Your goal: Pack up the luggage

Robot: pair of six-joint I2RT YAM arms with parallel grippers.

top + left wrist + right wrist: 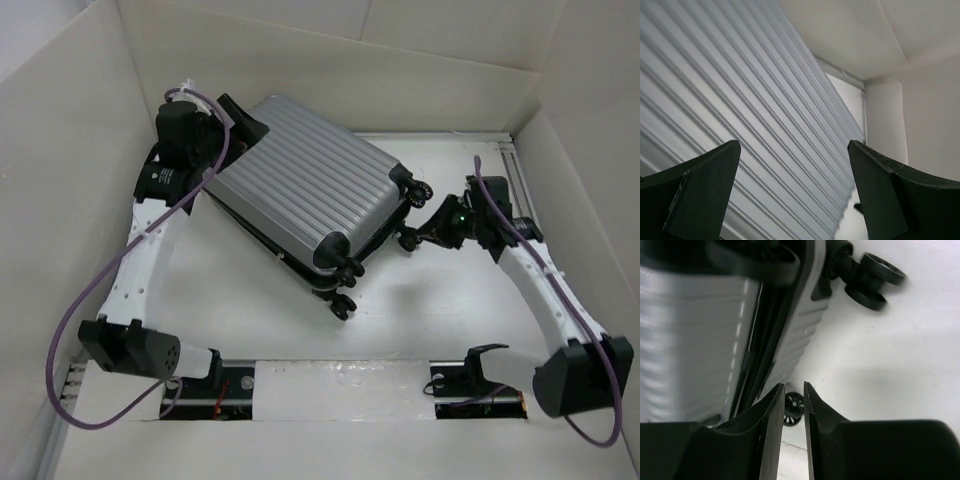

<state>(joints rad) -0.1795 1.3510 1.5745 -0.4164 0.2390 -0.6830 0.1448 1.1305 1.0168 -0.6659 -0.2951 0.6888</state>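
The luggage (300, 180), a silver-grey ribbed hard-shell suitcase, lies tilted on the white table, its two shells almost together with a dark seam showing along the near side. My left gripper (243, 125) sits at its far-left top corner. In the left wrist view that gripper (794, 145) stands wide open over the ribbed shell (740, 100), holding nothing. My right gripper (420, 235) is beside the wheel end on the right. In the right wrist view its fingers (794, 386) are a narrow gap apart and empty, next to the luggage's seam (690, 340).
Black spinner wheels (870, 280) stick out at the suitcase's near corner (345, 300) and right corner (415, 190), one pair close to my right fingers. White walls (60, 150) enclose the table on three sides. Both arm bases sit at the near edge.
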